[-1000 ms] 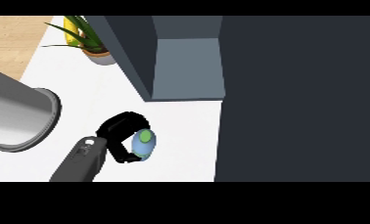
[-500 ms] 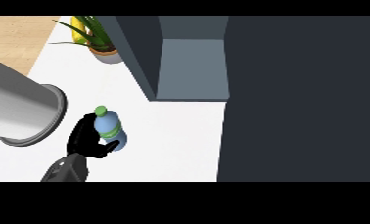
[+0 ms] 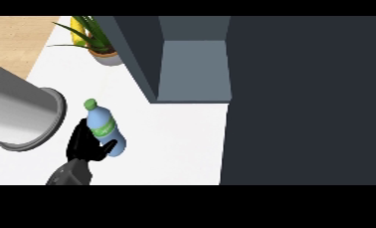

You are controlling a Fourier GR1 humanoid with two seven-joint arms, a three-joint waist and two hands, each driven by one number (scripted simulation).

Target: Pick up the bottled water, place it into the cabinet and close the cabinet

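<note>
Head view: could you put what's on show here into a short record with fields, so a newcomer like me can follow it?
Held item: bottled water, green cap, tilted with the cap away from the robot
Holder: left hand, fingers curled round the bottle's lower part
Right hand: not in view
Cabinet: open, nothing seen on the visible shelf
Cabinet door: dark panel at the view's right
Also there: potted plant at the back; large grey cylinder at the left
Surface: white counter

No readable text anywhere.
Green label band on the bottled water (image 3: 105,131), too blurred to make out letters, brand or numbers; no writing or signs visible on the other surfaces.
</note>
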